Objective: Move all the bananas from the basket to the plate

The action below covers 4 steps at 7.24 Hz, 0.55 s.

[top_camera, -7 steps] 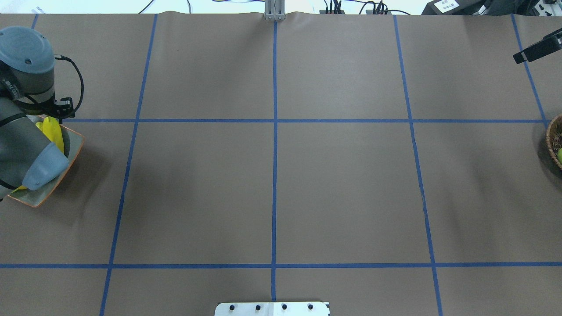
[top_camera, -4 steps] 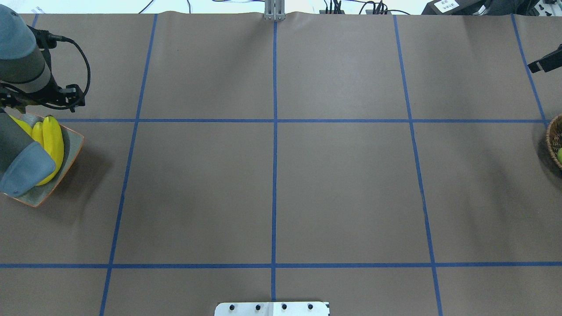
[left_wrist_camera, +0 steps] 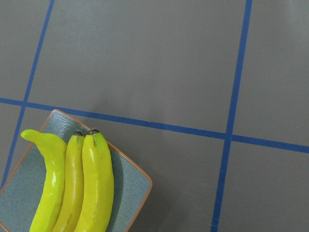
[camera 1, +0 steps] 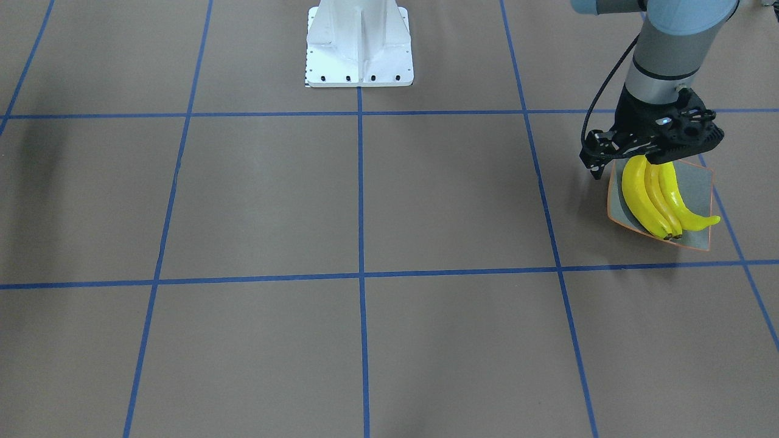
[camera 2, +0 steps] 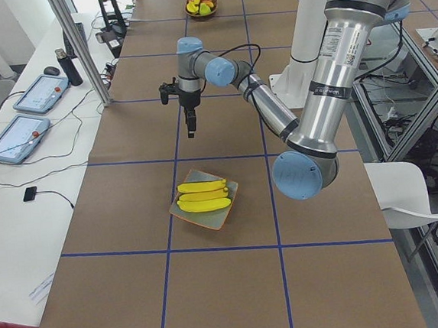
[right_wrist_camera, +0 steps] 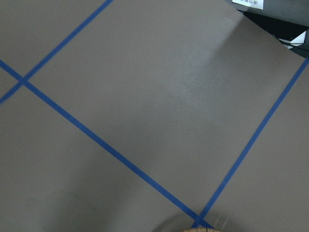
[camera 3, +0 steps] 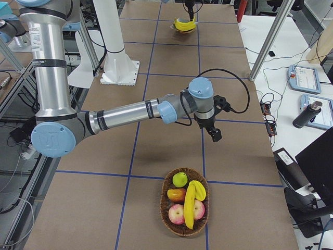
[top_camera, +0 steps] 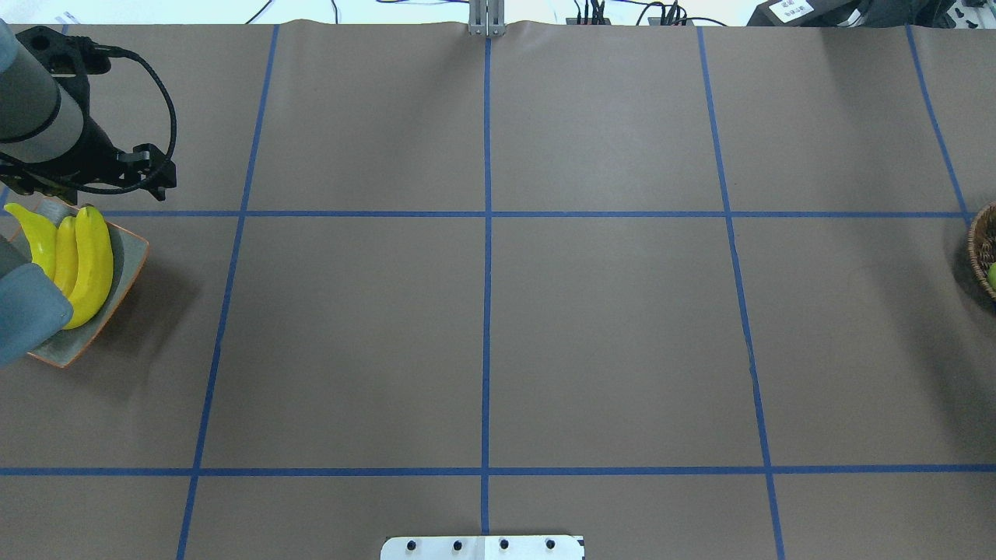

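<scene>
Three yellow bananas [camera 1: 654, 194] lie side by side on the square grey-green plate [camera 1: 700, 182] with its orange rim. My left wrist view shows the same bananas [left_wrist_camera: 82, 188] on the plate [left_wrist_camera: 128, 193]. Well above the plate's far edge hangs my left gripper [camera 1: 654, 159], which looks open and holds nothing. A fourth banana [camera 3: 190, 203] lies in the wicker basket [camera 3: 166, 219] among other fruit. My right gripper [camera 3: 214, 136] hovers over the table a little short of the basket. It is open.
The basket also holds apples, a mango and a green fruit. Only its edge [top_camera: 982, 249] shows at the overhead view's right side. Blue tape lines cross the brown table. The robot's white base [camera 1: 359, 48] stands at the middle of the near edge.
My left arm has lifted and drawn back off the plate, uncovering three bananas lying there. The right arm's black part at the overhead view's right edge has slid out of view.
</scene>
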Each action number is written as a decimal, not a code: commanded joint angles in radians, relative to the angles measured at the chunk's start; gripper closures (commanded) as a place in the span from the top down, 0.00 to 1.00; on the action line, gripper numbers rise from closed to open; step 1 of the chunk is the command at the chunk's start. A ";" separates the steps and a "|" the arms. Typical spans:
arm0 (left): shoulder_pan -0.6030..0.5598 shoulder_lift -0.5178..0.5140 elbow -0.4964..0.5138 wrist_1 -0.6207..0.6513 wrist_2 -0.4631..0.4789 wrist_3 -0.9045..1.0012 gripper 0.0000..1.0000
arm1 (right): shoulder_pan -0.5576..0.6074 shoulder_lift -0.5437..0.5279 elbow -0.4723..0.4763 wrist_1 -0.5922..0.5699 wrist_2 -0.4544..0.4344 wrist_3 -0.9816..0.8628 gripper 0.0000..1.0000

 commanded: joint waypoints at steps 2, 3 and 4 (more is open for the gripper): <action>-0.001 -0.002 -0.041 -0.001 -0.006 -0.010 0.99 | 0.048 -0.039 -0.168 0.073 -0.008 -0.327 1.00; -0.001 0.000 -0.041 -0.001 -0.007 -0.010 0.99 | 0.048 -0.046 -0.280 0.216 -0.017 -0.336 1.00; -0.001 0.000 -0.041 -0.001 -0.005 -0.008 0.99 | 0.048 -0.046 -0.349 0.306 -0.035 -0.330 1.00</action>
